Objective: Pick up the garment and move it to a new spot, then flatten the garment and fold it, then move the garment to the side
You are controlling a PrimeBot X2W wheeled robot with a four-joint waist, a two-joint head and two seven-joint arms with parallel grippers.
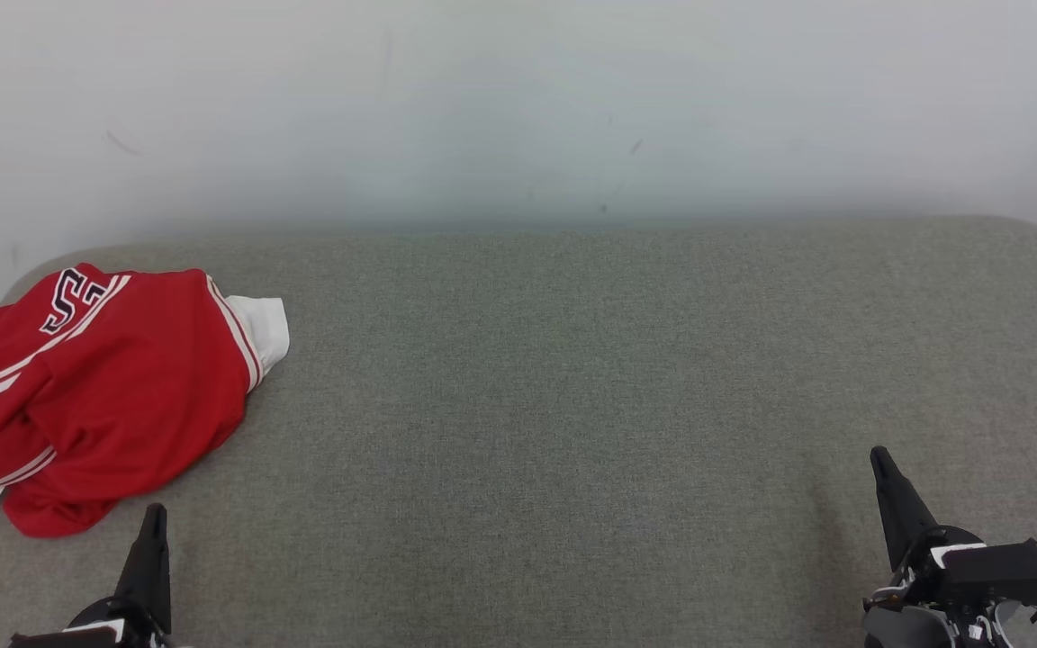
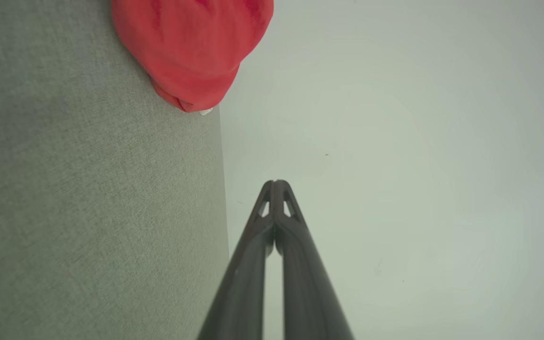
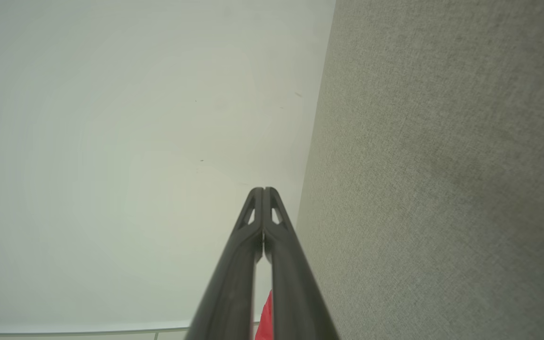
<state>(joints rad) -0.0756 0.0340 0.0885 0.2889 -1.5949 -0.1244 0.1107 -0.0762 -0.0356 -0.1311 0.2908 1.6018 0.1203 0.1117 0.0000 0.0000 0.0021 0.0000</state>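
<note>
left claw (image 1: 155,511) closed, right claw (image 1: 878,454) closed

One garment (image 1: 104,387) — two hands (image 1: 156,515) (image 1: 879,456)

Fyi your garment (image 1: 104,387) is soft red cloth w/ white trim, tabletop (image 1: 617,405) is coarse matt grey weave, left end effector (image 2: 276,182) & right end effector (image 3: 263,189) look matt dark plastic.

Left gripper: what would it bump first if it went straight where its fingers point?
Probably the wall. In the left wrist view the left gripper aims beyond the grey surface, with the garment off to one side, though depth is unclear.
</note>
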